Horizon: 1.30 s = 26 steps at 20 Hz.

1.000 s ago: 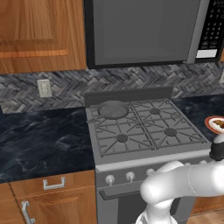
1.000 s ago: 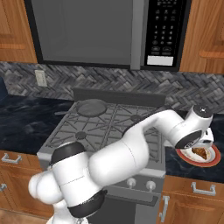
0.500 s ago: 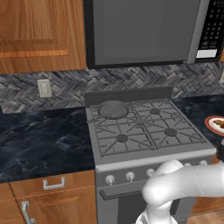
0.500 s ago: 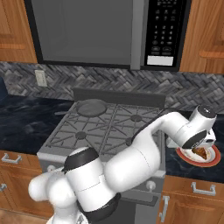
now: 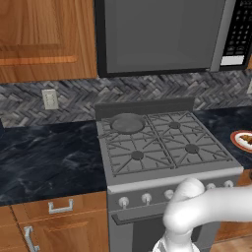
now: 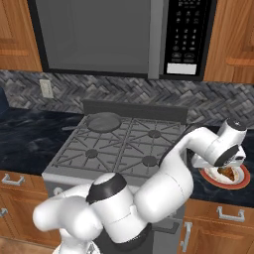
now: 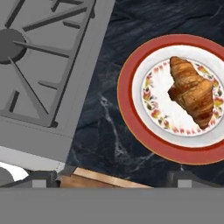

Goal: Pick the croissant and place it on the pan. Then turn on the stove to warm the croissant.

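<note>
The croissant (image 7: 191,91) lies on a white plate with an orange-red rim (image 7: 131,114), on the dark counter right of the stove (image 7: 39,65). My gripper (image 7: 114,178) hovers above the counter between stove and plate. It is open, its two fingertips (image 7: 41,178) far apart and nothing between them. In the right base view the croissant (image 6: 227,172) shows just under my hand, on the plate (image 6: 242,182). The grey pan (image 5: 127,123) sits on the back left burner of the stove (image 5: 167,147); the same pan (image 6: 104,120) holds nothing. Round knobs (image 5: 146,198) line the stove's front.
A grey microwave (image 6: 124,34) hangs over the stove, wooden cabinets on both sides. Dark marble counter (image 5: 44,152) runs left of the stove, with a wall outlet (image 5: 49,99) above it. The counter's front edge (image 7: 105,177) lies just below my fingertips.
My hand has shifted a little to the right and lower, closer over the plate with the croissant. The elbow has risen slightly in the left base view. Pan and croissant have not moved.
</note>
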Tool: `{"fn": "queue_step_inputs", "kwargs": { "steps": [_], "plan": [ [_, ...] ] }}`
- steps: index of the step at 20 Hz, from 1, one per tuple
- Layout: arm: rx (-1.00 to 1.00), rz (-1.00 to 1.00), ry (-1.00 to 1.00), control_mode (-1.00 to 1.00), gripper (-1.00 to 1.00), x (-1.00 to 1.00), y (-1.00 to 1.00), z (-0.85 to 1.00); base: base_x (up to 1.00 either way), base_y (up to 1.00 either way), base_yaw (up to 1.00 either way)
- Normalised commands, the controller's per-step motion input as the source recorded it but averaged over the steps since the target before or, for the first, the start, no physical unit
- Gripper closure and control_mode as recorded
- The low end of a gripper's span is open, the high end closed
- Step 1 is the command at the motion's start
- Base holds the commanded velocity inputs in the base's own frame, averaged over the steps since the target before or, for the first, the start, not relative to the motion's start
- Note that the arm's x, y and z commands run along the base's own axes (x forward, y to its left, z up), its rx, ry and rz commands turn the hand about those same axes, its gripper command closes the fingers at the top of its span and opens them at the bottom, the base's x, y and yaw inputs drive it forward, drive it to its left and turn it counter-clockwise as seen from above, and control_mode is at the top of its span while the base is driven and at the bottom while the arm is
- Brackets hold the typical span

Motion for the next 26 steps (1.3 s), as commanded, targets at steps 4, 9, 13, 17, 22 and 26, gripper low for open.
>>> {"fn": "queue_step_inputs", "kwargs": {
  "steps": [4, 9, 13, 17, 22, 26],
  "plan": [
    [0.0, 0.03, 0.0, -1.0, -1.0, 0.13, -0.15, -0.2, 0.0, 0.0, 0.0],
    [0.0, 0.02, 0.0, -1.0, -1.0, 0.12, -0.23, -0.21, 0.0, 0.0, 0.0],
    [0.0, 0.01, 0.0, -1.0, -1.0, 0.21, -0.17, -0.18, 0.0, 0.0, 0.0],
    [0.0, 0.0, 0.0, -1.0, -1.0, 0.27, -0.11, -0.2, 0.0, 0.0, 0.0],
    [0.0, 0.01, 0.0, -1.0, -1.0, 0.28, -0.1, -0.23, 0.0, 0.0, 0.0],
    [0.0, 0.01, 0.0, -1.0, -1.0, 0.24, -0.18, -0.23, 0.0, 0.0, 0.0]
  ]
}}
